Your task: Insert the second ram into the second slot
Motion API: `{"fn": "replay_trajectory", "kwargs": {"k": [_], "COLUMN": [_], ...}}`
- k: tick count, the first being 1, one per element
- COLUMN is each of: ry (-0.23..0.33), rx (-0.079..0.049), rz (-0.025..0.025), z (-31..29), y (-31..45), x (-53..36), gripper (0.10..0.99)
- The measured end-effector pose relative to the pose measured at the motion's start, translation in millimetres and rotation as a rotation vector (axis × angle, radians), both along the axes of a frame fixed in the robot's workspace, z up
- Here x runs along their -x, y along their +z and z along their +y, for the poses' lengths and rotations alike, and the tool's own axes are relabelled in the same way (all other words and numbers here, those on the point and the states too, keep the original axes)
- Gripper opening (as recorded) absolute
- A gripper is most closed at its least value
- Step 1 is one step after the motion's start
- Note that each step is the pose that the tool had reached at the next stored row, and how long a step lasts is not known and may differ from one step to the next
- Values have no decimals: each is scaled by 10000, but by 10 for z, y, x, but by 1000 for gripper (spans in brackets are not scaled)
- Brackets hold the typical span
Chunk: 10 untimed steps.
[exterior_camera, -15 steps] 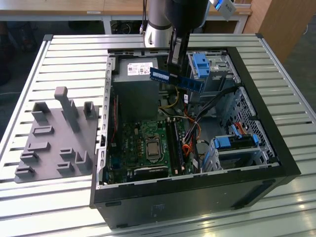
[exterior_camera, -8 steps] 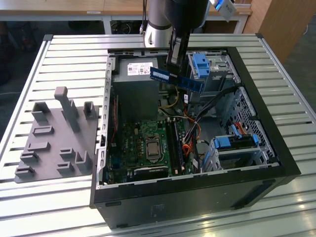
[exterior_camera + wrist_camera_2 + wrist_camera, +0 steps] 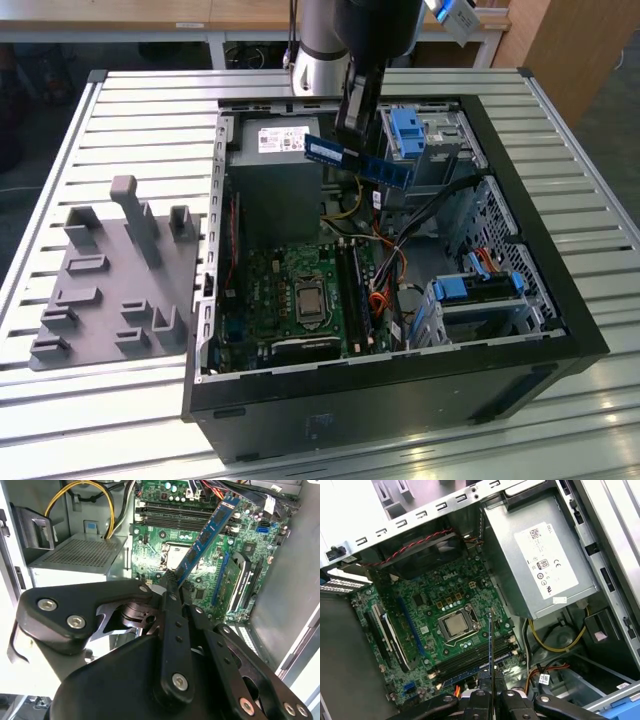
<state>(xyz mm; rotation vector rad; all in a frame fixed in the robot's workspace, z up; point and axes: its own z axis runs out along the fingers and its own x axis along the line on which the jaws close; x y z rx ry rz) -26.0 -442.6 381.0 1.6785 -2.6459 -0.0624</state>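
pincer point(image 3: 349, 148) is clenched on the second ram point(image 3: 360, 162), holding it in the air above the open pc case point(image 3: 560, 330). it sits near the psu point(image 3: 275, 165) end, well apart from the ram slots point(image 3: 355, 290) down on the motherboard point(image 3: 285, 295). in the exterior view the stick hangs tilted and the grip looks off-centre, w/ more of it sticking out toward the exterior view's right.

risks, imo:
- w/ an off-centre grip the stick could pivot between the fingers once it meets resistance, so one end seats and the other rides up.
- if the tilt isn't squared to the slot, the contact edge could scrape the board or land in the wrong slot, since the slots lie just beside each other.
- loose cables point(image 3: 385, 265) near the slots could snag it.

hard to make out:
- whether the slot latches are open, where the notch is, and which slots are already filled.
- in the first wrist view the ram is edge-on, just a thin line.
- in the second wrist view the pincer's own body covers the contact spot.
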Motion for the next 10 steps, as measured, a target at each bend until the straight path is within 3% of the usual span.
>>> {"fn": "replay_trajectory", "kwargs": {"k": [10], "ry": [-336], "rx": [0], "rz": [0], "z": [0], "y": [0], "x": [0], "gripper": [141]}}
